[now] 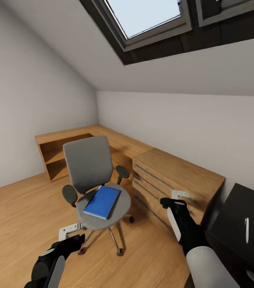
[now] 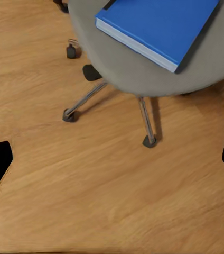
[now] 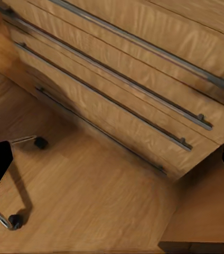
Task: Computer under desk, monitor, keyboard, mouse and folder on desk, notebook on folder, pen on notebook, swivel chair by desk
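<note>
The swivel chair [image 1: 88, 164] stands on the plank floor mid-room, grey back upright. The bright blue folder [image 1: 102, 202] lies flat on its round seat. My left gripper [image 1: 71, 232] hovers low just in front-left of the seat. In the left wrist view it is open [image 2: 112, 159] over bare floor, with the folder [image 2: 159, 24] and seat [image 2: 143, 74] just ahead. My right gripper [image 1: 181, 195] is open [image 3: 112, 164] and faces the front of the wooden drawer chest [image 3: 122, 79]. A thin white pen [image 1: 246, 230] lies on a black top [image 1: 239, 216] at the lower right.
The light wooden drawer chest [image 1: 175, 176] stands right of the chair against the wall, joined to a low wooden shelf unit [image 1: 63, 148] in the corner. A dark-framed skylight [image 1: 147, 16] sits in the sloped ceiling. Open floor [image 1: 19, 216] lies to the left of the chair.
</note>
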Controlling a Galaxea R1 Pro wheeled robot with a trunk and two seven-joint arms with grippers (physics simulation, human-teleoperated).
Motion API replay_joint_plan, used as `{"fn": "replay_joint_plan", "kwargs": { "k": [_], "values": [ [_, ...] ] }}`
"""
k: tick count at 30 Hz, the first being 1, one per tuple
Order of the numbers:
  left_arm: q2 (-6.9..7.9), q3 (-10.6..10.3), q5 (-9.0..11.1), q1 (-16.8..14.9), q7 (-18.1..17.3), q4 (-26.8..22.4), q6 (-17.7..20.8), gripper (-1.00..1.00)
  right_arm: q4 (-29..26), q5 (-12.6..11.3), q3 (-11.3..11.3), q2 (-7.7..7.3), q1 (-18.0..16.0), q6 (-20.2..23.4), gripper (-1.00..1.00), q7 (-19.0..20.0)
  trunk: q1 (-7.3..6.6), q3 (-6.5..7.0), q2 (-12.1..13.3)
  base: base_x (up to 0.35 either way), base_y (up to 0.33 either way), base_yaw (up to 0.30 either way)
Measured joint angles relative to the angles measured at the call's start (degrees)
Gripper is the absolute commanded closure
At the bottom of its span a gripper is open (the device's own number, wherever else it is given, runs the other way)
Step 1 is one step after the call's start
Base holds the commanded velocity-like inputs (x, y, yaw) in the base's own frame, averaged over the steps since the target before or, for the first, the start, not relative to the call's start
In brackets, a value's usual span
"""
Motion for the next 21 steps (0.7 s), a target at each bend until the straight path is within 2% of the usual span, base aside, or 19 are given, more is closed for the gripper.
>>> {"fn": "replay_joint_plan", "kwargs": {
  "k": [3, 6, 11, 13, 16, 17, 21],
  "values": [
    [0.00, 0.04, -0.11, 0.00, 0.32, 0.00, -0.55, -1.00, 0.15, 0.00, 0.38, 0.00, 0.00, -0.04, -1.00, -0.10, -0.01, -0.16, 0.00, -0.030, 0.027, 0.237],
    [0.02, 0.57, -0.17, 0.00, 0.40, 0.16, -3.85, -1.00, 0.20, -0.01, 1.00, 0.00, 0.00, -0.06, -1.00, -0.15, -0.01, -0.33, 0.00, -0.011, 0.010, 0.228],
    [0.04, 4.56, -0.14, 0.00, 0.23, 0.17, -7.05, -1.00, 0.23, -0.02, 2.10, 0.13, 0.00, -0.07, -1.00, -0.16, -0.01, -0.62, 0.00, -0.002, 0.002, 0.222],
    [0.03, 5.30, -0.09, 0.00, 0.21, 0.18, -7.22, -1.00, 0.23, 0.00, 2.34, 0.24, 0.00, -0.06, -1.00, -0.18, -0.01, -0.74, 0.00, 0.000, 0.000, 0.220],
    [0.04, 7.90, -0.09, 0.00, 0.14, 0.22, -7.34, -1.00, 0.21, 0.06, 2.54, 0.32, 0.00, -0.06, -1.00, -0.28, -0.01, -0.92, 0.00, 0.023, 0.015, 0.219],
    [0.04, 9.79, -0.09, 0.00, 0.05, 0.11, -7.42, -1.00, 0.22, 0.05, 2.60, 0.34, 0.00, -0.07, -1.00, -0.31, -0.02, -0.98, 0.00, 0.107, 0.070, 0.218],
    [-0.02, 14.34, 0.20, 0.00, -0.03, -0.05, -7.51, -1.00, 0.23, 0.06, 3.67, 0.35, 0.00, -0.07, -1.00, -0.27, -0.03, -1.22, -0.01, 0.205, 0.137, 0.217]
  ]
}}
